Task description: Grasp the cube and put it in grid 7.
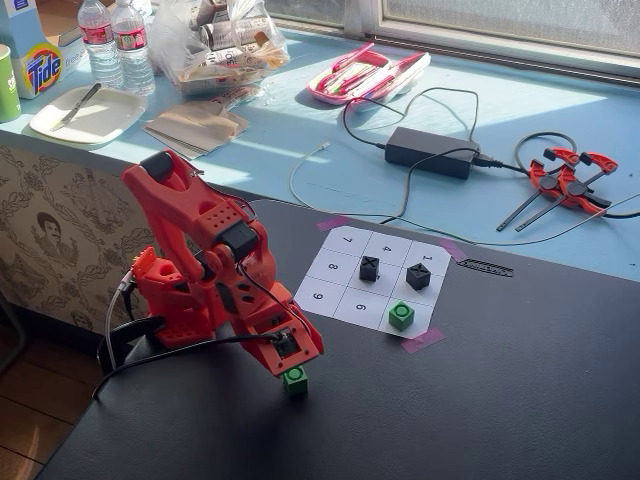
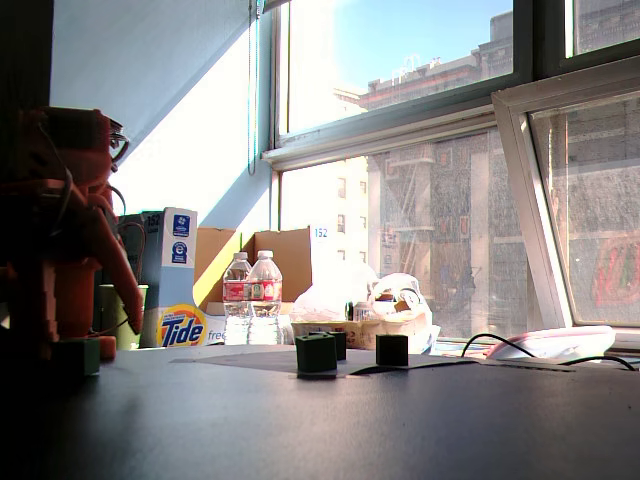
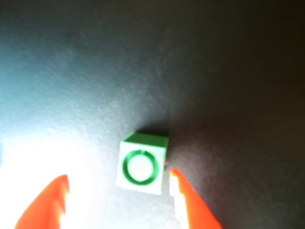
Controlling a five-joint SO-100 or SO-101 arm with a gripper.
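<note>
The cube (image 3: 141, 163) was seen on the bare black table (image 1: 520, 400), well outside the paper grid (image 1: 372, 281), off the edge that carries cells 9 and 6. In the wrist view it sat between the two orange fingertips (image 3: 177, 183), the right one just beside its face and the left one apart from it, so the gripper (image 3: 119, 183) was spread and nothing was yet gripped. The arm (image 1: 200, 265) was bent down over the cube, presumably so that the jaws could be closed around its sides. Grid 7 (image 1: 343, 239) lay empty at the grid's far corner. A second green cube (image 1: 401, 315) and two black cubes (image 1: 369, 267) occupied other cells.
</note>
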